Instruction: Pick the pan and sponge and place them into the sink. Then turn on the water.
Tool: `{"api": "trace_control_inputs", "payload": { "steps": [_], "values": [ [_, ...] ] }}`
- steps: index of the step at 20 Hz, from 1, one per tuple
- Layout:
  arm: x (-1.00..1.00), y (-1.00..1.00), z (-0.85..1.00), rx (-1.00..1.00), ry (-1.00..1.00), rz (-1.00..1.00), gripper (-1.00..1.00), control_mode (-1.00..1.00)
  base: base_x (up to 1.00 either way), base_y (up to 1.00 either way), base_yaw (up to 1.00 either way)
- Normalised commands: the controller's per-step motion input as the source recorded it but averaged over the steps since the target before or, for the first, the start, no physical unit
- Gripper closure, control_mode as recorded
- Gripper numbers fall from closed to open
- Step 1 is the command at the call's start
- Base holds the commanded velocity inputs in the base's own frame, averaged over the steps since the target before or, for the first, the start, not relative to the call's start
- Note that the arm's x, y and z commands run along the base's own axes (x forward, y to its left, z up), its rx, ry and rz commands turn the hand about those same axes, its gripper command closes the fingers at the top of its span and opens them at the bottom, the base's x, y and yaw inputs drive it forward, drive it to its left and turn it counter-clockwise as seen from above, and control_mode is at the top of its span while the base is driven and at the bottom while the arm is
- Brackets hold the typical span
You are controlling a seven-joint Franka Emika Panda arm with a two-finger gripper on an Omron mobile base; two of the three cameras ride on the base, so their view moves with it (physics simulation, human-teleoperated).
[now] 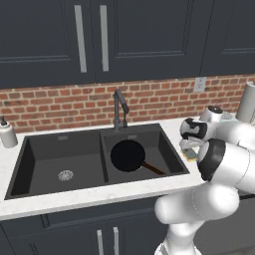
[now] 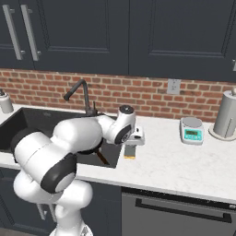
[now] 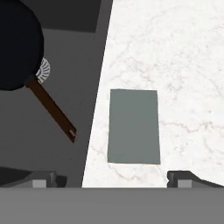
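The black pan (image 1: pixel 128 155) lies in the right basin of the dark sink (image 1: pixel 45 159), its brown handle pointing to the front right. On the white counter just right of the sink lies the sponge (image 1: pixel 190 156), green layer up. My gripper (image 1: pixel 192 146) hangs directly above it, open and holding nothing. In the hand view the sponge (image 3: pixel 133 127) lies between and ahead of my fingertips (image 3: pixel 183 178), not touching them, and the pan (image 3: pixel 17 48) sits in the sink (image 3: pixel 94 87) at the left. From the right base view the gripper (image 2: pixel 132 142) stands over the sponge (image 2: pixel 130 153).
A dark faucet (image 1: pixel 119 107) rises behind the sink's divider. A soap dispenser (image 1: pixel 7 133) stands at the far left. A kitchen scale (image 2: pixel 192 130) and a paper towel roll (image 2: pixel 227 115) stand on the counter to the right. My arm's white elbow (image 1: pixel 224 164) hangs over the counter edge.
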Motion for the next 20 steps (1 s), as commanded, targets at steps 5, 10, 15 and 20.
{"api": "trace_control_inputs", "payload": {
  "steps": [5, 10, 15, 20],
  "values": [
    [0.2, -0.08, -0.33, 0.0, 0.0, 0.0, -1.0, -1.0, 0.0, 0.0, 0.0],
    [0.1, -0.05, -0.37, 0.0, 0.0, 0.0, -1.0, -1.0, 0.0, 0.0, 0.0],
    [0.1, -0.08, -0.33, 0.0, 0.0, 0.0, -1.0, -1.0, 0.0, 0.0, 0.0],
    [0.09, -0.06, -0.31, 0.0, 0.0, 0.0, -1.0, -1.0, 0.0, 0.0, 0.0]
  ]
}}
